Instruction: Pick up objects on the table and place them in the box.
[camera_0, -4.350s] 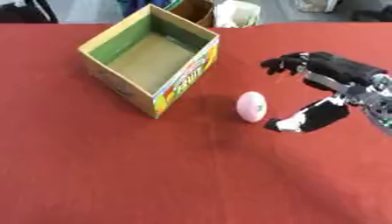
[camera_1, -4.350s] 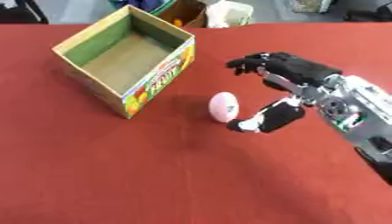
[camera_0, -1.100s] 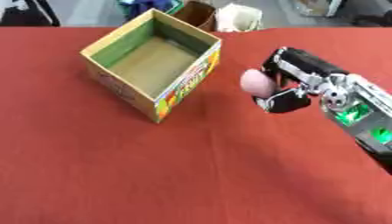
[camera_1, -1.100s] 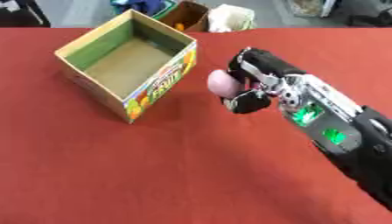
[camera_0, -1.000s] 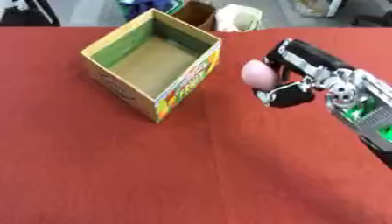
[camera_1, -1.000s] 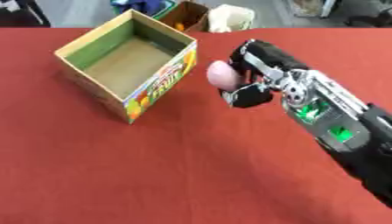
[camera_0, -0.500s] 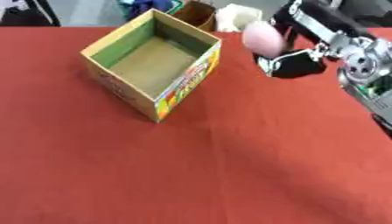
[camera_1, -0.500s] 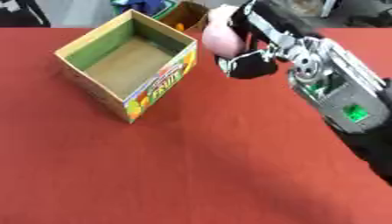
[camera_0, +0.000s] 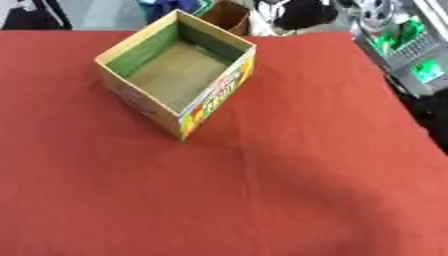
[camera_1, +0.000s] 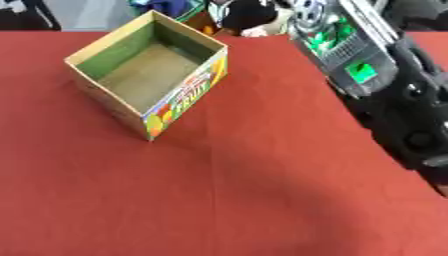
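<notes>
One open box (camera_0: 175, 70) sits upper left on the red worktop (camera_0: 262, 190); right hand (camera_1: 249, 12) at top edge, fingers' state unclear.

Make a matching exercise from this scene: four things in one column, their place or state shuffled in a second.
Things:
1. box
2. table
3. right arm
4. brown container

Places or states:
A. beyond the table's far edge
B. covered in red
C. open-topped, nothing seen inside
D. raised at the upper right, green lights on it

Pairs: 1-C, 2-B, 3-D, 4-A
</notes>
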